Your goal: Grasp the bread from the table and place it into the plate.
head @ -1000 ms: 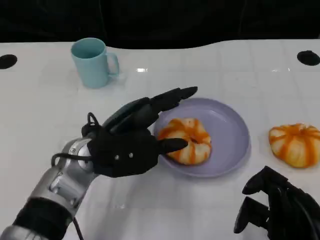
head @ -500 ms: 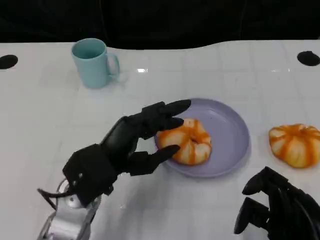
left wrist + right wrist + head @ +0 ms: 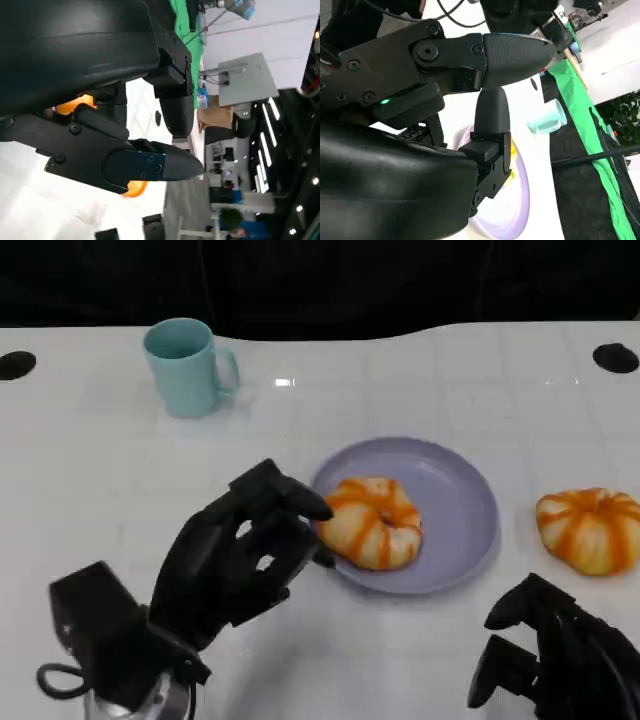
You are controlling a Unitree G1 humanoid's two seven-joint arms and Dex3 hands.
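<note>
Left hand [image 3: 235,565] is being held empty, fingers curled, just left of the bread [image 3: 372,521] lying on the plate [image 3: 460,490]; second bread [image 3: 588,529] is lying nearer the right hand [image 3: 555,655], its state being unclear.

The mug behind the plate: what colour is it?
The mug is pale teal, a light blue-green; the head view shows it best.

Standing upright at the far left of the white table [image 3: 90,470]: a light-blue mug [image 3: 185,366], handle turned toward the right. Two black round spots [image 3: 14,363] on the tabletop, one by each far corner.
</note>
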